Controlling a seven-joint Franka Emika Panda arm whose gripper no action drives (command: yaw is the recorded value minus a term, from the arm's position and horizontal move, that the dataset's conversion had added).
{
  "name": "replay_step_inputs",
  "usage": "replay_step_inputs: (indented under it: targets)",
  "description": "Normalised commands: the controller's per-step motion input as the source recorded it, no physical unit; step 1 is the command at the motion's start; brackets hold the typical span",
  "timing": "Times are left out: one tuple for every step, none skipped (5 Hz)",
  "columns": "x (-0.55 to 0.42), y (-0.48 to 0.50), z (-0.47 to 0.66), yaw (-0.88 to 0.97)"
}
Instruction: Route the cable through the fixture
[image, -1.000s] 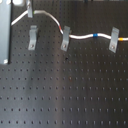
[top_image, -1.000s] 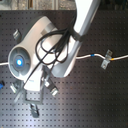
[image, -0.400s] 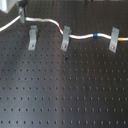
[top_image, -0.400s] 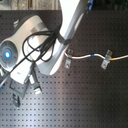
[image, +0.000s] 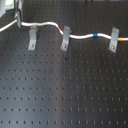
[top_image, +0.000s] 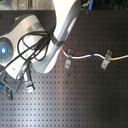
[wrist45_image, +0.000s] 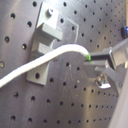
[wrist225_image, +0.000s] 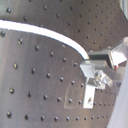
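The white cable (image: 49, 24) runs from the first exterior view's left edge to its right edge, with a red band and a blue band along it. It passes the tops of the middle fixture (image: 65, 39) and the right fixture (image: 114, 41), and lies just beyond the left fixture (image: 32, 38). My gripper (image: 17, 19) is at the far left, shut on the cable. In the first wrist view the cable (wrist45_image: 45, 62) crosses in front of a fixture (wrist45_image: 47, 42) and ends between my fingertips (wrist45_image: 105, 59). The arm hides the gripper in the second exterior view.
A pale part of my arm shows at the first exterior view's top left, close to my gripper. The black perforated board (image: 65, 95) lies under everything. In the second exterior view the arm's body and its black hoses (top_image: 30, 47) cover the left half.
My gripper has moved toward the first exterior view's left with the cable, drawing its free part past the left fixture. In the second exterior view the arm has swung left and down.
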Motion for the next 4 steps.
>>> replay_step_inputs:
  targets:
    - [0.161,0.331,0.00,0.40]
    - [0.191,0.277,0.00,0.53]
    - [0.068,0.077,0.00,0.84]
    - [-0.030,0.032,0.03,0.95]
